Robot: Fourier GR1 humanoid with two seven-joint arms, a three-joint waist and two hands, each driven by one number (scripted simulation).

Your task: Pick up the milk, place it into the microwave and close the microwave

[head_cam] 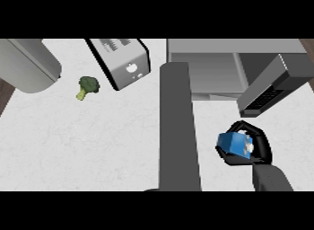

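The milk (234, 143) is a small blue carton with a white end, held low over the counter at the right. My right hand (259, 144) is curled round it, with fingers over its far side and thumb below. Straight beyond it stands the grey microwave (233, 46), its cavity (209, 74) showing. The microwave door (273, 85) is swung out toward me, to the left of the carton. The open door (178, 126) runs up the middle of the view to the microwave's left front corner, and my left hand does not show.
A silver toaster (123, 63) stands at the back, left of the microwave. A broccoli floret (87, 87) lies on the white counter (73, 139) beside it. A large rounded grey object (20, 63) fills the back left corner. Dark floor shows past the counter's left edge.
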